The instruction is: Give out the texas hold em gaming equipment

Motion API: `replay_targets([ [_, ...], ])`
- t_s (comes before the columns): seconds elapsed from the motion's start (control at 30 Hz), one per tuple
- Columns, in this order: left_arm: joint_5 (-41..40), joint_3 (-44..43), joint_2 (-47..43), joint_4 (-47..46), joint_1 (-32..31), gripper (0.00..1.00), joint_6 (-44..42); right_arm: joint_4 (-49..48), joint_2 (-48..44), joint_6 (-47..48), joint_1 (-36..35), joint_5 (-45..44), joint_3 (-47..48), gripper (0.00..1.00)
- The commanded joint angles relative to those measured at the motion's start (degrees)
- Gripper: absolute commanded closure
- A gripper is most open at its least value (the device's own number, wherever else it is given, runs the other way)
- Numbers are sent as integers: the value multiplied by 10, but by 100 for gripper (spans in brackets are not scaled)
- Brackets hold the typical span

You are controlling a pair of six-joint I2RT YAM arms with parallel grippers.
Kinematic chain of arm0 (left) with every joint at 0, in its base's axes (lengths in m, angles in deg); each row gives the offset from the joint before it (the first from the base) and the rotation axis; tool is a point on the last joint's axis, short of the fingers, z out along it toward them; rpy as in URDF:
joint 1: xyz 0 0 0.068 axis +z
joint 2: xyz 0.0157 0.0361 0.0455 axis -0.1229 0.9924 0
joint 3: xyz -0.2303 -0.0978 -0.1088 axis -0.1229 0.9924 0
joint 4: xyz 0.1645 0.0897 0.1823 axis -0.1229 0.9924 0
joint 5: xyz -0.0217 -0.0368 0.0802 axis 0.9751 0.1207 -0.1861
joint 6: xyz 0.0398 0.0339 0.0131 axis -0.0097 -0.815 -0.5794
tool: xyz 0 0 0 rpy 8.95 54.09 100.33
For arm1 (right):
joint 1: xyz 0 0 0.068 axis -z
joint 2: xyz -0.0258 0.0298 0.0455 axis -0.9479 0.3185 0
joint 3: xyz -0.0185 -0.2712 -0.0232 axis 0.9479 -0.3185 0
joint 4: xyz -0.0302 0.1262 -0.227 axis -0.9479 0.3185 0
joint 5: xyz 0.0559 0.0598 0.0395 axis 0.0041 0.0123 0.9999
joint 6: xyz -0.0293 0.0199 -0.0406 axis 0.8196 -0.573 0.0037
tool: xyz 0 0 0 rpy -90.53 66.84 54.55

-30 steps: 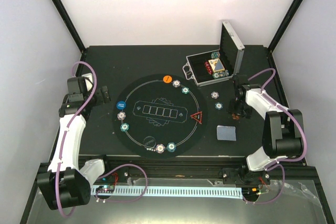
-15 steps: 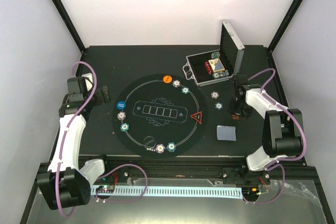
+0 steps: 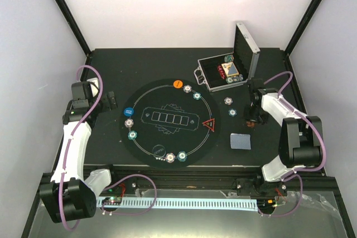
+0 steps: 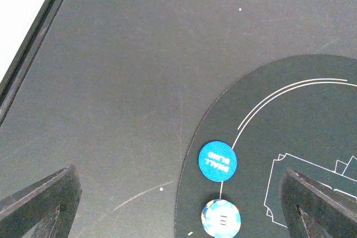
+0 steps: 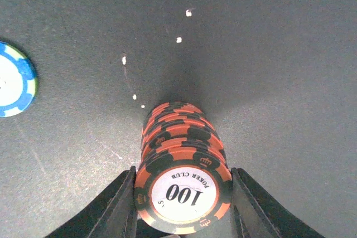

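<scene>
Right gripper [image 5: 183, 207] clamped on stack of red-black 100 chips [image 5: 179, 137].
Overhead hardly shows that stack; left gripper [image 4: 178, 199] gapes wide, empty, near blue disc [image 4: 217, 161].

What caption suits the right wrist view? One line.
Right pincer shut on a stack of red-brown poker chips on the black table, a blue-edged chip nearby.

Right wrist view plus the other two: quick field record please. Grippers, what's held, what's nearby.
right gripper: shut on stack of red-orange chips, top chip reads 100
stack support: appears to rest on the table
beside stack: blue-and-white chip, flat, apart
left gripper: open, empty, above the mat edge
below left gripper: blue disc, white-and-blue chip, both on mat
case: open, lid upright
card deck: face down, right of mat
</scene>
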Motion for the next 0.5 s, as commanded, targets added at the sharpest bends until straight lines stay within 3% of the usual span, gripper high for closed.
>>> replay_targets([
  [0.0,2,-13,-2,2,-5,1,-7,36,-31,17,4,-8,38,65],
  [0.23,4,-13,-1,2,-5,1,-7,60,-50,32,-32,4,48,67],
  [0.47,3,-14,3,3,-6,1,-7,51,-52,-25,-240,30,37,66],
])
